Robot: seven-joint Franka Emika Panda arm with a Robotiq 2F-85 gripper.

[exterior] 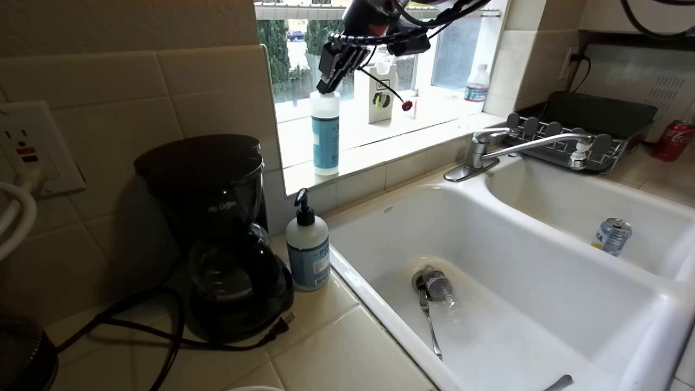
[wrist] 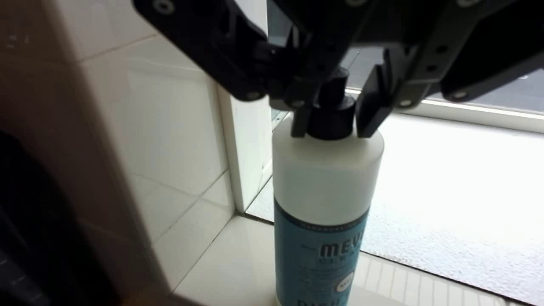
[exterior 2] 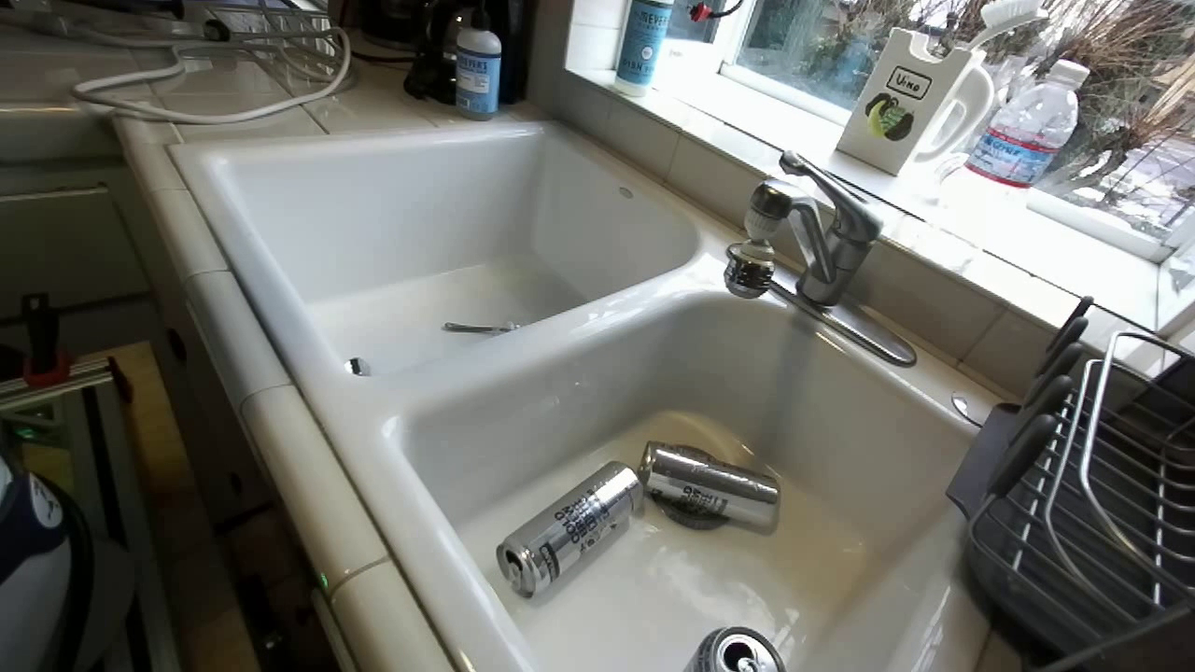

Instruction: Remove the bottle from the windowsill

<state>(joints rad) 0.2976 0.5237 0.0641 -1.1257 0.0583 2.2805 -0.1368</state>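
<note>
Along the base of the window (exterior: pixel 296 60), the windowsill (exterior: pixel 402 144) carries the upright teal-blue bottle (exterior: pixel 326 138). Around its dark cap (wrist: pixel 330 119), the end effector (wrist: pixel 331 129) has its fingers (wrist: pixel 371 111) partly apart; whether they grip it, I cannot tell.

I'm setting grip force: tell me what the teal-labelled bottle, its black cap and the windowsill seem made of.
The teal-labelled bottle: likely plastic, satin; it looks milky and its shoulder shades softly.
The black cap: probably moulded plastic, dull with slight sheen at its collar.
The windowsill: glossy beside the bottle, where pale stripes look like reflections; perhaps tile or stone, can't tell which.
</note>
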